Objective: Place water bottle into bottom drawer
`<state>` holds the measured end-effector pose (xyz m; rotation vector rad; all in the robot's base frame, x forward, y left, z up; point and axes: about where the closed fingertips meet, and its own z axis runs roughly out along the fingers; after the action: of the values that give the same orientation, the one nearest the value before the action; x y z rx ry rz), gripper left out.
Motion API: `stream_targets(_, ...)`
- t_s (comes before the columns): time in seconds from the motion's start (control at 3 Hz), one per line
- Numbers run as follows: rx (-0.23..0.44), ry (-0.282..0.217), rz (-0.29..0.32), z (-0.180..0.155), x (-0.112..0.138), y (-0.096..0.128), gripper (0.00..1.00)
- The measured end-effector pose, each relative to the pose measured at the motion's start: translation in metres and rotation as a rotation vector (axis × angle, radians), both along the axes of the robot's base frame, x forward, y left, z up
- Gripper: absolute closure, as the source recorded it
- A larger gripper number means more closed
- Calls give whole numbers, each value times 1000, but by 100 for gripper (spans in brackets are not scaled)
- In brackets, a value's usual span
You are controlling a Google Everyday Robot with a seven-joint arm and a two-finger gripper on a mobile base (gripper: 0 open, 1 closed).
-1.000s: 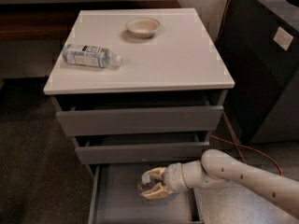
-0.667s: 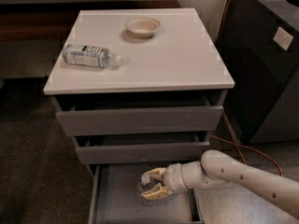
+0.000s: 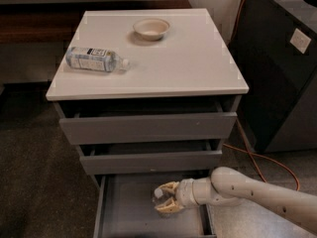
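The water bottle (image 3: 158,195) is low inside the pulled-out bottom drawer (image 3: 124,218), and little of it shows. The gripper (image 3: 164,201) has its yellowish fingers clamped around the clear body. The arm reaches in from the right at tray level, probably so the bottle can be released without a drop. Well apart on the white cabinet top (image 3: 198,68) lie a wide-labelled bottle (image 3: 94,59) and a small bowl (image 3: 151,28).

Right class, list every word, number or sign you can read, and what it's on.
No text is readable.
Lying bottle, its label: print too blurred.
White tag on black unit: blurred.
Water bottle, held by end effector over bottom drawer: nothing legible.
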<state>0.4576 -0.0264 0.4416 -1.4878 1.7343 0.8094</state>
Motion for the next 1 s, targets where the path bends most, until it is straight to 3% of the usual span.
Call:
stream_targets(0.33, 23, -59, -14, -42, 25, -16, 100)
stream_targets(0.67, 96, -88, -1, -73, 49, -24, 100)
stream_targets(1.0, 121, -93, 8, -102, 68, -36, 100)
